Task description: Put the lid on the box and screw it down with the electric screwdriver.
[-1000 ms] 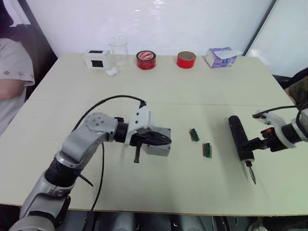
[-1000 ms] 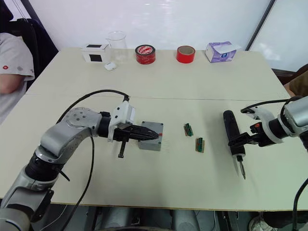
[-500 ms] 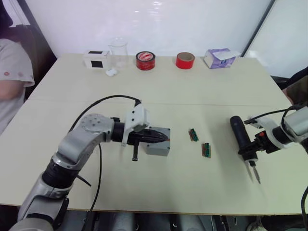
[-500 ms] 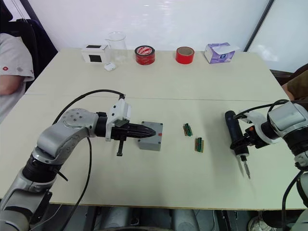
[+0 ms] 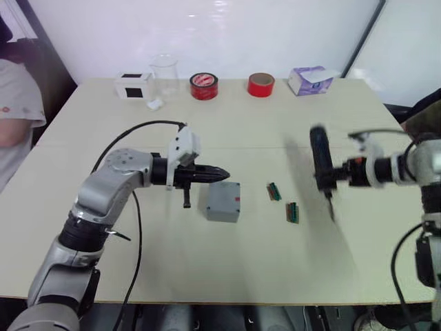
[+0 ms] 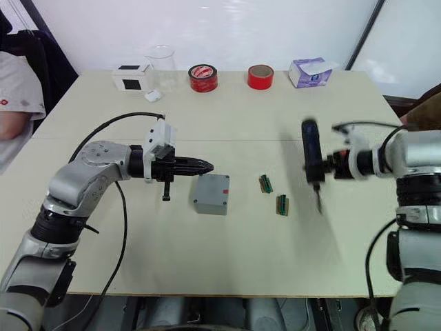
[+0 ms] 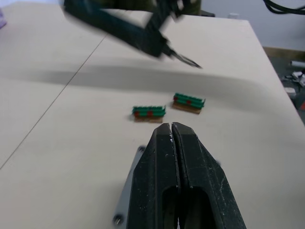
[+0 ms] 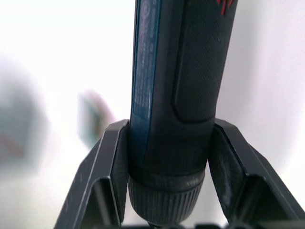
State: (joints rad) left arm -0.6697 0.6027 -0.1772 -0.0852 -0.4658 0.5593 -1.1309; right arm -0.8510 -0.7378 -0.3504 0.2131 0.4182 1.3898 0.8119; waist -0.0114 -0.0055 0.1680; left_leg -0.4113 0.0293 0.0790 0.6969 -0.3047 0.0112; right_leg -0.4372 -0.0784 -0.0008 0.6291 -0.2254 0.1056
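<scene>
A small square grey plastic box [image 6: 211,193] with its flat lid on and a red mark on one side sits mid-tabletop [image 6: 227,262]. The left hand [image 6: 207,165] hovers just above its far edge, black fingers pressed together, empty. Two small green pieces [image 6: 266,183] lie between the box and the right hand [image 8: 167,143], which is clamped around the black pen-shaped electric screwdriver [image 6: 311,162], lifted off the tabletop, bit down. Two red tape rolls [image 6: 203,76] stand along the far edge.

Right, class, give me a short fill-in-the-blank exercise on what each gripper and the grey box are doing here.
1. The right gripper is clamped on the electric ____.
2. The left gripper has its fingers ____ and holds nothing.
3. The box rests on the ____, with its lid on.
4. The two small green pieces lie between the box and the ____ gripper.

Missing words: screwdriver; shut; table; right
</scene>
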